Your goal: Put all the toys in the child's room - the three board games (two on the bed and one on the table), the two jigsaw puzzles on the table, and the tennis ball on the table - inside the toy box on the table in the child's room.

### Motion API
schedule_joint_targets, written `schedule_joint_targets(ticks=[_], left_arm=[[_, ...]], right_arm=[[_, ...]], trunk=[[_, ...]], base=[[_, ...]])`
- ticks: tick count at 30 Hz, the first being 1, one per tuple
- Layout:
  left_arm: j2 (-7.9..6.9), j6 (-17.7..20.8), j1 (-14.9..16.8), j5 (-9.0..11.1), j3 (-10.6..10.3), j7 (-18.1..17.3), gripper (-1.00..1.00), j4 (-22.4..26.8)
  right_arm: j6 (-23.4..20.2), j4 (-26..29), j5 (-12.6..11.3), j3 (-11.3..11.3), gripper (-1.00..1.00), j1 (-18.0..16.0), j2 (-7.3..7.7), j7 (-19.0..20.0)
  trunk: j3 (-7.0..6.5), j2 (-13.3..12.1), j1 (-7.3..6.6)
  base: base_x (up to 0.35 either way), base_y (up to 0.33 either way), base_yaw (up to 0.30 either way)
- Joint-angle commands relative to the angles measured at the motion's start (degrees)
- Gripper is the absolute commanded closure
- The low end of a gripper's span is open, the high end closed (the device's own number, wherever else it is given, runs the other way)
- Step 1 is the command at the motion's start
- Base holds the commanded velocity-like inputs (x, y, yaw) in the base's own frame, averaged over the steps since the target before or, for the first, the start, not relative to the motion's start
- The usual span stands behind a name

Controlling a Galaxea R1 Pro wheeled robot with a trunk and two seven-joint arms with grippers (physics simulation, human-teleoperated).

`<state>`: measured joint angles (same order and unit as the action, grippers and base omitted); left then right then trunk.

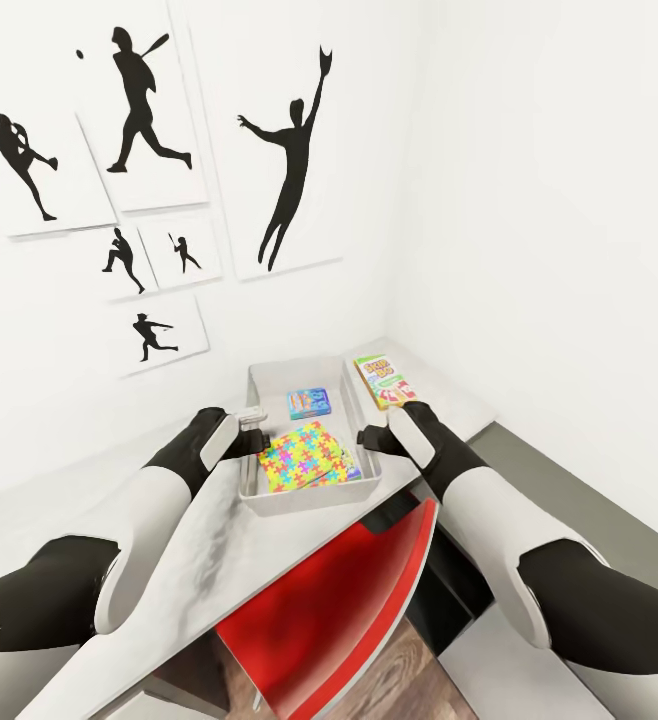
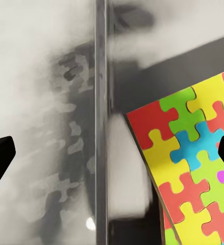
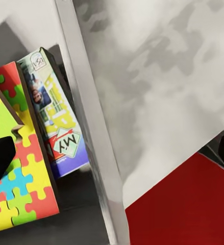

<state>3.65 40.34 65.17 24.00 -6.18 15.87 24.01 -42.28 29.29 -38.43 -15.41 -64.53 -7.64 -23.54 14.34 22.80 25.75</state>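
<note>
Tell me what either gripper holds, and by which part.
Nothing is gripped: the left gripper and right gripper each straddle a side wall of the grey lidless toy box, jaws open.

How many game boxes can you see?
3. A blue one lies flat in the toy box. Another lies face up there, partly under the puzzles. The Skip-Bo one lies on the table, outside the box. None seem hidden.
</note>
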Motion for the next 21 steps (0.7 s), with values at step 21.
schedule_joint_targets(ticks=[21], left_arm=[[-0.04,0.2,0.0,0.6,-0.4,0.4,-1.0,0.1]], right_arm=[[-0.1,0.0,-0.7,-3.8,-1.0,-0.1,-0.45,-0.5]], trunk=[[0.11,0.1,0.03]], base=[[0.0,0.0,0.0]])
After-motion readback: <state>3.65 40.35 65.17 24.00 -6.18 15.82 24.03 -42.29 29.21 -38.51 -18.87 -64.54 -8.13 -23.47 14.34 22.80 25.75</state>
